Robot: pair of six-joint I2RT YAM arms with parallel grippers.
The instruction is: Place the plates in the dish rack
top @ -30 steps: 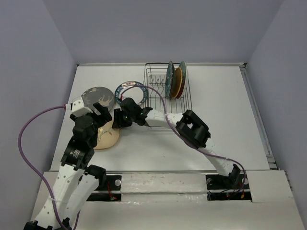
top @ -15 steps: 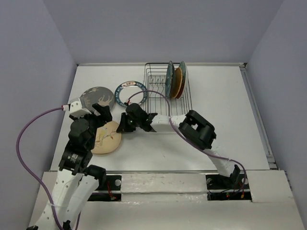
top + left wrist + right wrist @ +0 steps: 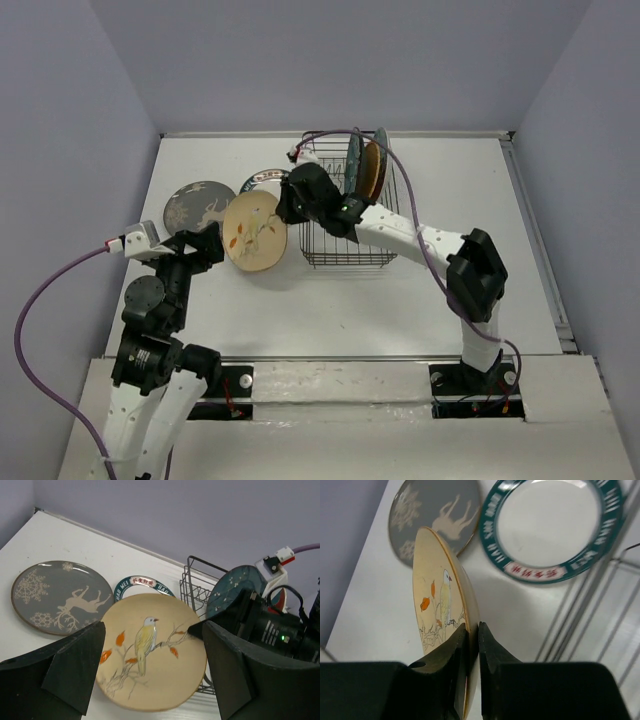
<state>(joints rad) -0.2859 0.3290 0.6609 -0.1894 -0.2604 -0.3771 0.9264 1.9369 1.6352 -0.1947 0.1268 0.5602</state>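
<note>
Here, dish rack (image 3: 345,264), three plates (image 3: 370,172) upright inside, tan plate (image 3: 255,231) outside

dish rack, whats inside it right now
Three upright plates at the far side: spotted teal plate, orange-brown plate, another teal plate. The right arm crosses above, hiding their lower edges.

Right gripper (image 3: 471,630) clamps the pale tan plate (image 3: 436,597) edgewise.

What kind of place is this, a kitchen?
Probably a robot lab workbench, not a real kitchen: two robot arms are bolted to a bare white table boxed in by plain walls, with only a dish rack and some plates set out.
</note>
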